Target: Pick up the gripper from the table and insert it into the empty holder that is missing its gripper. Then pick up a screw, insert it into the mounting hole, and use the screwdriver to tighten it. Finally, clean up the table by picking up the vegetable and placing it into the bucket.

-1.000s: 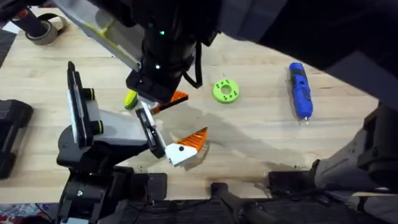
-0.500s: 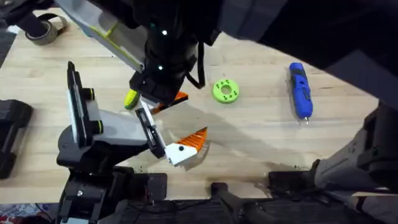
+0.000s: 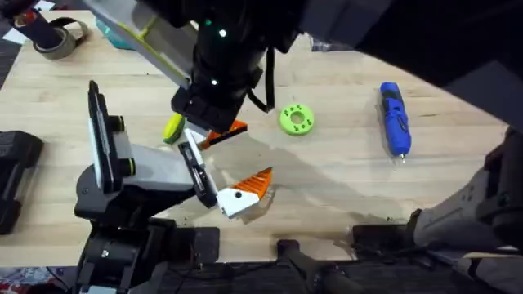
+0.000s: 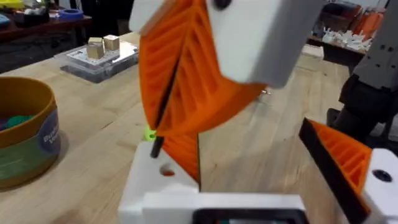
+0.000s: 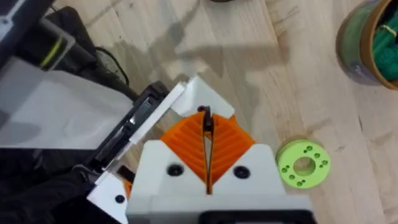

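the gripper (image 3: 230,130), a small orange wedge, lies on the wooden table (image 3: 343,180) just beside the yellow vegetable (image 3: 172,129), partly hidden under the right gripper (image 5: 206,146), whose orange pads are pressed together on a thin dark piece. the holder (image 3: 135,167) stands near the table's front left. the left gripper is open. the blue screwdriver (image 3: 395,119) lies far right, past a green disc (image 3: 297,119).
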`<state>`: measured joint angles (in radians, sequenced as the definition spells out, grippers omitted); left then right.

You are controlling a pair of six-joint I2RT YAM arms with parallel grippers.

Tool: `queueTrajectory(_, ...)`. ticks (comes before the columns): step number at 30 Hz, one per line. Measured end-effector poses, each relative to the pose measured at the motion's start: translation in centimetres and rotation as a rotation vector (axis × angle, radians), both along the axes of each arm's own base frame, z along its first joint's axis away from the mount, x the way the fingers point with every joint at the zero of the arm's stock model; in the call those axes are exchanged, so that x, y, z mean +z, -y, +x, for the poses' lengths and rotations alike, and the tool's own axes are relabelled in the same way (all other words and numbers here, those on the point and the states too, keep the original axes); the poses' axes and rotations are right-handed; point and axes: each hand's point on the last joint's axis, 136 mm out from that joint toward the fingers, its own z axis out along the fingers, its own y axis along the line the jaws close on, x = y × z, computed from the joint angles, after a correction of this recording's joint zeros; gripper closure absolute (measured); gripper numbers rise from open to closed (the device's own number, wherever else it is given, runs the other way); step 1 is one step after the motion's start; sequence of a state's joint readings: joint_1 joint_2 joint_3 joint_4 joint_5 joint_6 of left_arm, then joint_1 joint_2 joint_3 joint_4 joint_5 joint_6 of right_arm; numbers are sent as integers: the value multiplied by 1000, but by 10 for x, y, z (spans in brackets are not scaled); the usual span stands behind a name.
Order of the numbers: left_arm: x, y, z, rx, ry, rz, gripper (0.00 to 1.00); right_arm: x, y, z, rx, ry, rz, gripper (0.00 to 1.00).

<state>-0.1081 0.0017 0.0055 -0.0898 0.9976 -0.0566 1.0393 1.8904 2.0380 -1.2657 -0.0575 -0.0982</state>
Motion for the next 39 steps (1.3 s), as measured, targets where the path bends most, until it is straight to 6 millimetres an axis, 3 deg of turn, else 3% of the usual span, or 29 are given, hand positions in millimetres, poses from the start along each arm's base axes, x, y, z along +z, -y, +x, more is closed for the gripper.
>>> queueTrajectory(7, 0, 0, 0, 0, 0, 0, 17, 9, 5, -3, 1, -3, -6, 989)
queueTrajectory(26, 0, 0, 0, 0, 0, 0, 17, 8, 12, -7, 20, -11, -34, 989)
queueTrajectory(39, 0, 0, 0, 0, 0, 0, 17, 18, 8, -10, 40, -17, -4, 989)
